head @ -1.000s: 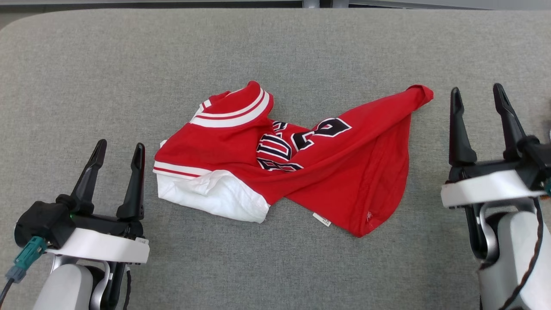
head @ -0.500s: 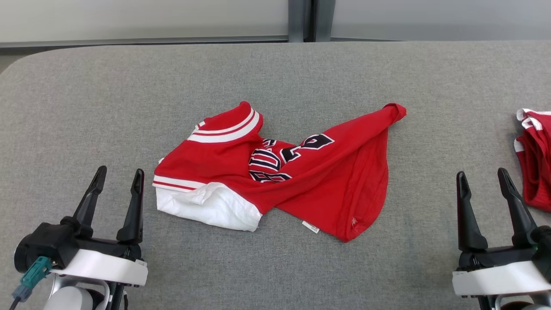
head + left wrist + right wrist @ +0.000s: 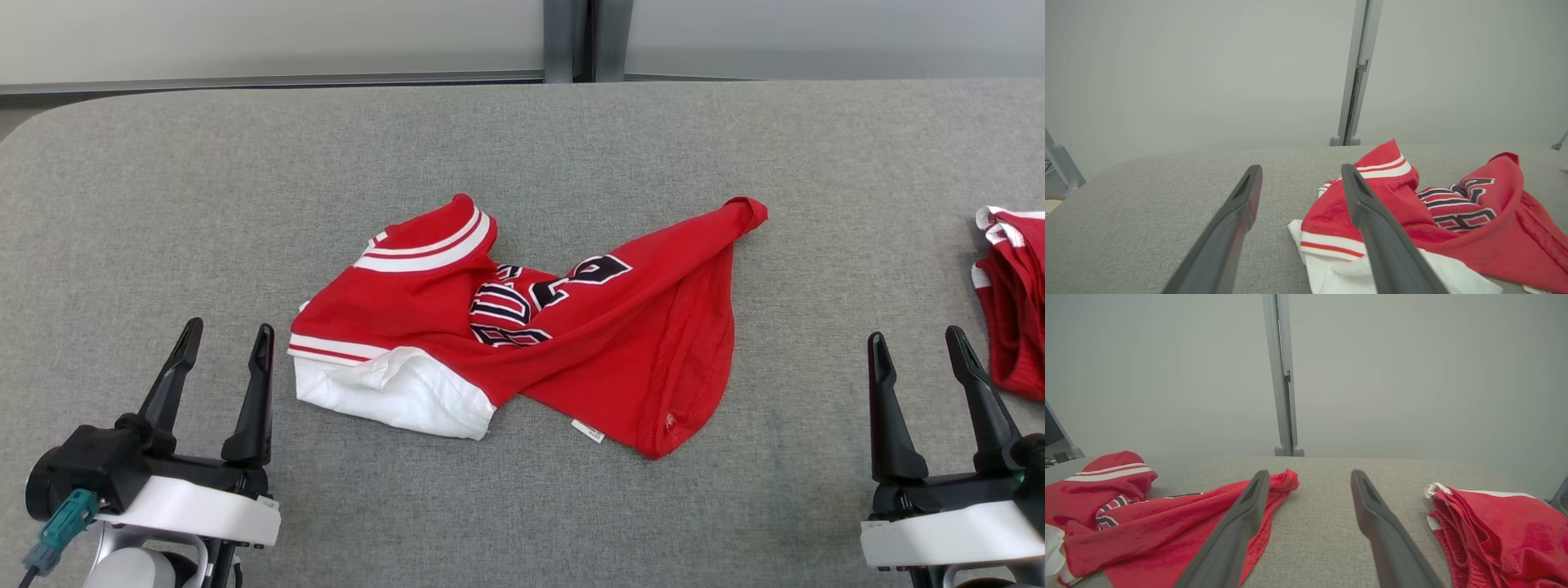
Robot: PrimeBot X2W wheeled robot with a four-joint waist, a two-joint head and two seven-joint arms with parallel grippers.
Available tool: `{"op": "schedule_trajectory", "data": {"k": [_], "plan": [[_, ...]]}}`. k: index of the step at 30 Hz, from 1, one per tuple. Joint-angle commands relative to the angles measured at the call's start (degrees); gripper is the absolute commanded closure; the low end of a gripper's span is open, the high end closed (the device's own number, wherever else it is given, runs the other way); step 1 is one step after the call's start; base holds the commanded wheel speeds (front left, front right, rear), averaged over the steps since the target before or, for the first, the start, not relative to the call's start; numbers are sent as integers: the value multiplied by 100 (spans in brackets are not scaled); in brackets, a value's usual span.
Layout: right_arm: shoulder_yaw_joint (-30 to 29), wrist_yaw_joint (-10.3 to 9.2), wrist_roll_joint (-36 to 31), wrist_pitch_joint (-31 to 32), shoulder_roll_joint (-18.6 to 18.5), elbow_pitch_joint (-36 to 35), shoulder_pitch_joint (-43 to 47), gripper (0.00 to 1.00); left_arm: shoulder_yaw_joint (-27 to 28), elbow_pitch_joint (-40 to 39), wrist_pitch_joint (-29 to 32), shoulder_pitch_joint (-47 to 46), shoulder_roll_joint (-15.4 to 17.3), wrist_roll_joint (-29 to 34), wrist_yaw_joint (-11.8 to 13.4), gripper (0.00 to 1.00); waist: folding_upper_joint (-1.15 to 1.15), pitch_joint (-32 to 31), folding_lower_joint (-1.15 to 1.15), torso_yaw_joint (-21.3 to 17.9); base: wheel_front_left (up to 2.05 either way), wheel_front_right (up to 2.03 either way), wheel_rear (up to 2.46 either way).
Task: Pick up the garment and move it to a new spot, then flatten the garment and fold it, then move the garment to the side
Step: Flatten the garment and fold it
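A red garment [image 3: 563, 335] with white trim, a white part and dark lettering lies crumpled in the middle of the grey table [image 3: 522, 139]. In the left wrist view the garment [image 3: 1412, 216] lies behind my right finger and spreads to the right. In the right wrist view the garment [image 3: 1147, 526] spreads to the left. My left gripper [image 3: 226, 343] stands open at the lower left, a little left of the white part, holding nothing. My right gripper [image 3: 916, 346] stands open at the lower right, well clear of the garment, with nothing between its fingers.
A second red piece of clothing [image 3: 1012, 302] with white trim lies at the table's right edge, just right of my right gripper; it also shows in the right wrist view [image 3: 1494, 531]. A grey wall with a vertical post [image 3: 575, 39] stands behind the table.
The head camera has tilted up, so the wall and the second red piece came into view. My right gripper has drawn back toward the near edge. The garment lies as before.
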Motion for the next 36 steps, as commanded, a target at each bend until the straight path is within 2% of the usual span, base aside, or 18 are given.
{"op": "schedule_trajectory", "data": {"k": [1, 6, 11, 16, 23, 24, 25, 26, 30, 36], "plan": [[-17, -3, 12, -7, -14, 2, -43, 0, -1, -25, 5, 23, 41, -32, 34, 0, 0, 11, 0, 4, 0, 0, 0], [75, -3, 54, 105, -12, 75, -71, 0, -18, -54, 4, -7, 49, -48, 40, 0, 0, 48, 0, 17, 0, 0, 0], [496, -3, 89, 570, -13, 336, -140, 0, -58, -82, -1, -160, 49, -68, -4, 0, 0, 194, 0, 109, 0, 0, 0], [1071, -3, 277, 887, -14, 807, -339, 0, -115, -20, -42, -311, 6, -104, -64, 0, 0, 377, 0, 265, 0, 0, 0], [1458, -3, 533, 960, -15, 1584, -798, 0, -156, 134, -95, -454, -78, -138, -137, 0, 0, 537, 0, 460, 0, 0, 0], [1486, -3, 587, 939, -15, 1643, -865, 14, -162, 154, -96, -475, -81, -138, -152, 0, 0, 553, 0, 488, 0, 0, 0], [1526, -3, 595, 959, -14, 1705, -906, 60, -156, 169, -103, -500, -81, -142, -166, 0, 0, 566, 0, 510, 0, 0, 0], [1539, -3, 621, 953, -15, 1727, -932, 100, -144, 186, -112, -514, -86, -146, -164, 0, 0, 574, 0, 526, 0, 0, 0], [1397, -3, 580, 803, -16, 1614, -967, 100, -106, 235, -133, -530, -113, -136, -180, 0, 0, 603, 0, 551, 0, 0, 0], [1111, -3, 506, 612, -16, 1063, -780, 100, -25, 266, -140, -527, -147, -99, -204, 0, 0, 582, 0, 470, 0, 0, 0]]}}
